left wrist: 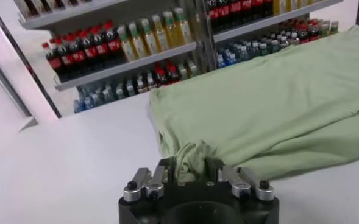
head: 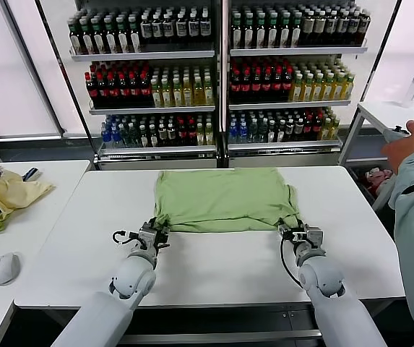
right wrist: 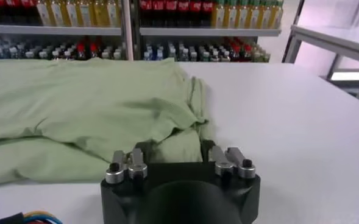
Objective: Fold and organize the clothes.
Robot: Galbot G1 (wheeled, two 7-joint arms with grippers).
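No text, label or number is legible anywhere.

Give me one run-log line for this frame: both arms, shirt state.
left pincer: closing on near-left corner | right pincer: closing on near-right corner | light sage-green cotton T-shirt: partly folded on white table

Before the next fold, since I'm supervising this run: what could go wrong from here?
1. The left pincer is closing on only a bunched bit of the T-shirt; it might slip.
2. The right pincer is closing on a similar corner; uneven lifting could skew the fold.
3. A person's hand is near the right side.
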